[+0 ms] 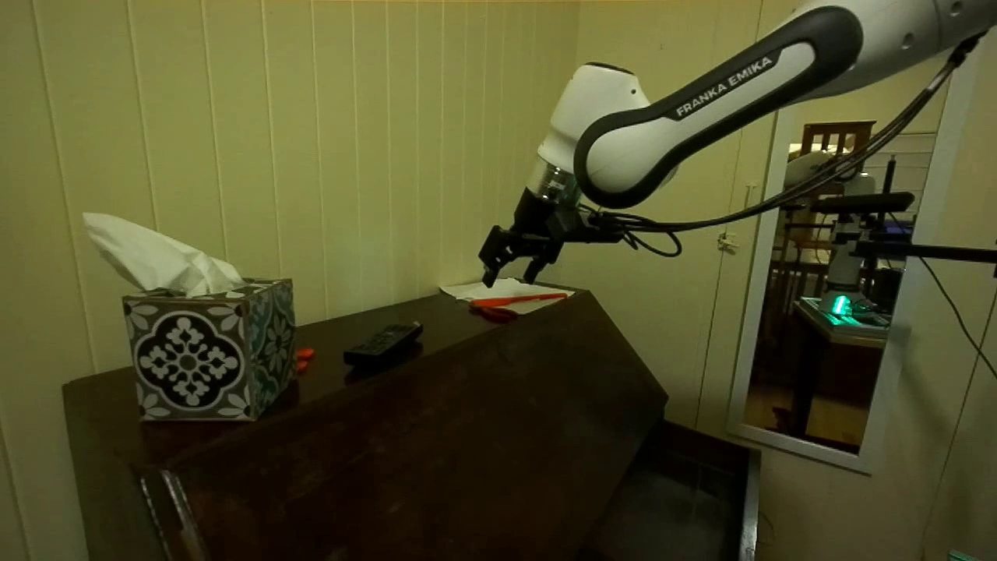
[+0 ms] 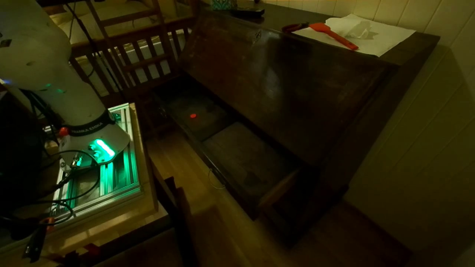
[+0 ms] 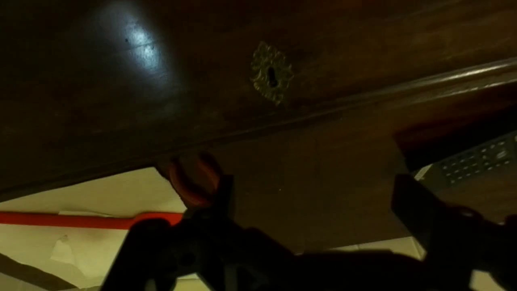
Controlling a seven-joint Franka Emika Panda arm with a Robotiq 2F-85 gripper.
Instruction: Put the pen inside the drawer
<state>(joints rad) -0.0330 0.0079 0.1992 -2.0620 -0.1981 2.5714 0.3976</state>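
The arm (image 1: 716,101) reaches in from the upper right of an exterior view, its long link sloping down to a white joint, the wrist bent steeply so that the jaws point downward above the top of the desk (image 1: 436,428). The jaws are spread wide, and in the wrist view the bare desk top shows between them. In that view one jaw overlaps part of the dark red loops (image 3: 186,188), while the opposite jaw appears just beside the end of the remote (image 1: 384,343). The red tool (image 2: 337,38) lies on the paper (image 2: 397,37), with the loops at the paper's edge.

The drawer (image 2: 245,155) stands pulled out below the desk's slanting front, as both exterior views show; it is lower than the jaws and well apart from them. A small red disc (image 2: 193,116) lies inside it, at the end nearer the tissue box (image 1: 195,351). Where the pen is, I cannot tell.
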